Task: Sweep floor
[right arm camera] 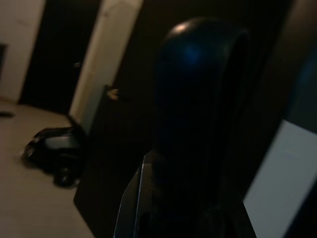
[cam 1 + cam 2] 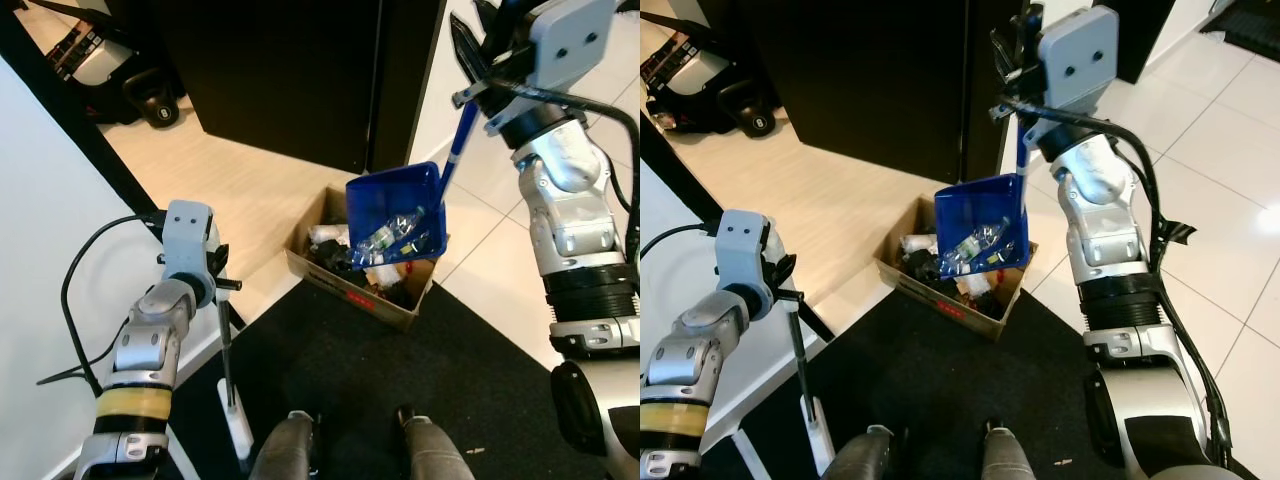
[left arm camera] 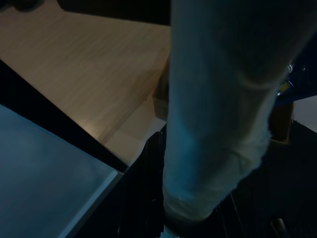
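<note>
Left eye view shows us raising the right gripper point(image 2: 480, 60) high, clenched around the blue handle point(image 2: 457, 150) of a blue dustpan point(image 2: 395, 215). We hold the dustpan tilted over an open cardboard box point(image 2: 345, 290), its lower lip dipping into the box mouth. Inside the pan we see a crumpled clear plastic bottle point(image 2: 390, 235) and other small bits of litter sliding toward that lower edge. The box already holds mixed trash point(image 2: 330, 240), pale and dark pieces we cannot sort out further. It sits at the edge of a black mat point(image 2: 350, 390), where the mat meets pale wood flooring point(image 2: 230, 180); white tiles point(image 2: 490, 250) lie on our right side.

Our left gripper point(image 2: 222, 285) is down low on our left, grasping the pale handle of a broom point(image 2: 228, 350). The shaft stands almost upright, and its white head point(image 2: 238, 425) rests on the mat just beside a white wall panel point(image 2: 50, 250). Our two feet point(image 2: 350, 445) show at the bottom, on the mat.

Beyond the box stands a large black door point(image 2: 290, 70), and a dark kettlebell point(image 2: 160, 105) sits on the wood floor well apart from us.

Through the right wrist view we make out a dark rounded handle end point(image 1: 198, 84) close to the lens.
</note>
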{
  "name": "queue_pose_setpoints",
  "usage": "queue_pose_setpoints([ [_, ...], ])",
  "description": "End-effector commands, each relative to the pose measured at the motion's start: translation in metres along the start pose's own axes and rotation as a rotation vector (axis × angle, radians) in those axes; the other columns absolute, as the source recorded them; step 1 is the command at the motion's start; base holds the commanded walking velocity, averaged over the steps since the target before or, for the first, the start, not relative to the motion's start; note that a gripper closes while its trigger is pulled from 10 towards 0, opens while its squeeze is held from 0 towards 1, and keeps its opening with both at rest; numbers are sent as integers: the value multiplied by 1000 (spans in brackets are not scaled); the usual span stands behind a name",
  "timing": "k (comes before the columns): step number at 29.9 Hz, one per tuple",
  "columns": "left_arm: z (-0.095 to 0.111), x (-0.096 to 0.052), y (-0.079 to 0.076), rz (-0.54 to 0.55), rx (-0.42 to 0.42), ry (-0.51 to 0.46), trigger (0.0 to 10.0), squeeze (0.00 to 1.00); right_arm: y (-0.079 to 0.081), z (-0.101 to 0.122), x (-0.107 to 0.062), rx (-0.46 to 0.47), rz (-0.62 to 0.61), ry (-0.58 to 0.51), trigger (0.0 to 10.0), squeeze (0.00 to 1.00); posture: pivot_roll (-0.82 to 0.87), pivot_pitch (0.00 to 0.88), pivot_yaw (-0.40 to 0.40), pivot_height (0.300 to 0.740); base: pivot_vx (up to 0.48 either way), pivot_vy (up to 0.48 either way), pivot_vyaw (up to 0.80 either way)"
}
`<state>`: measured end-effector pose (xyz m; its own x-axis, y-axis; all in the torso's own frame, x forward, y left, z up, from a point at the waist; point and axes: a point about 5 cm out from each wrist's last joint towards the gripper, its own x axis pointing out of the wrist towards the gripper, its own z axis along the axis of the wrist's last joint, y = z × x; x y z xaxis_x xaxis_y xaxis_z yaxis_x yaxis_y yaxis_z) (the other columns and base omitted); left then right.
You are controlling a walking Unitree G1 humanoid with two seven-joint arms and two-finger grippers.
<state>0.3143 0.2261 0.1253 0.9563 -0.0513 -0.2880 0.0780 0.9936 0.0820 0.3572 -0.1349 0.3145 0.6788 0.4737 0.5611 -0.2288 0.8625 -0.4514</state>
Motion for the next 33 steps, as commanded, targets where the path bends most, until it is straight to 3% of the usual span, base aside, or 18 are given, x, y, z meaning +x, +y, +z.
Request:
queue_pose_setpoints([
  [1, 1, -3, -1, 13, 2, -12, 10000, 0, 3, 17, 7, -73, 42, -103, 10000, 0, 107, 160, 12, 740, 0, 0, 0],
  [3, 1, -4, -2, 13, 0, -11, 10000, 0, 8, 16, 8, -106, 76, -105, 10000, 0, 107, 161, 13, 740, 0, 0, 0],
  [4, 1, -5, -3, 11, -2, -9, 10000, 0, 15, 13, 7, -196, 125, -107, 10000, 0, 107, 162, 15, 740, 0, 0, 0],
  [9, 1, -6, -4, 7, -2, -8, 10000, 0, 13, 9, 5, -240, 122, -95, 10000, 0, 105, 166, 25, 740, 0, 0, 0],
  [12, 2, -6, -6, -8, 5, -4, 10000, 0, 6, 4, -4, -359, 111, -73, 10000, 0, 96, 169, 43, 740, 0, 0, 0],
  [14, 3, -5, -6, -11, 6, -3, 10000, 0, 6, 3, -5, -374, 115, -75, 10000, 0, 96, 169, 43, 740, 0, 0, 0],
  [21, 6, -2, -10, -30, 15, -6, 10000, 0, 21, 3, -11, -550, 242, -126, 10000, 0, 90, 167, 56, 740, 0, 0, 0],
  [24, 7, -2, -12, -33, 14, -7, 10000, 0, 16, 4, -10, -506, 195, -125, 10000, 0, 94, 166, 54, 740, 0, 0, 0],
  [28, 7, -3, -12, -32, 15, -6, 10000, 0, -8, 5, -11, -352, 11, -87, 10000, 0, 98, 166, 53, 740, 0, 0, 0],
  [31, 6, -3, -12, -30, 17, -3, 10000, 0, -17, 7, -12, -289, -61, -79, 10000, 0, 98, 167, 55, 740, 0, 0, 0],
  [33, 5, -5, -13, -22, 32, 2, 10000, 0, -34, 11, -18, -149, -207, -72, 10000, 0, 101, 169, 61, 740, 0, 0, 0],
])
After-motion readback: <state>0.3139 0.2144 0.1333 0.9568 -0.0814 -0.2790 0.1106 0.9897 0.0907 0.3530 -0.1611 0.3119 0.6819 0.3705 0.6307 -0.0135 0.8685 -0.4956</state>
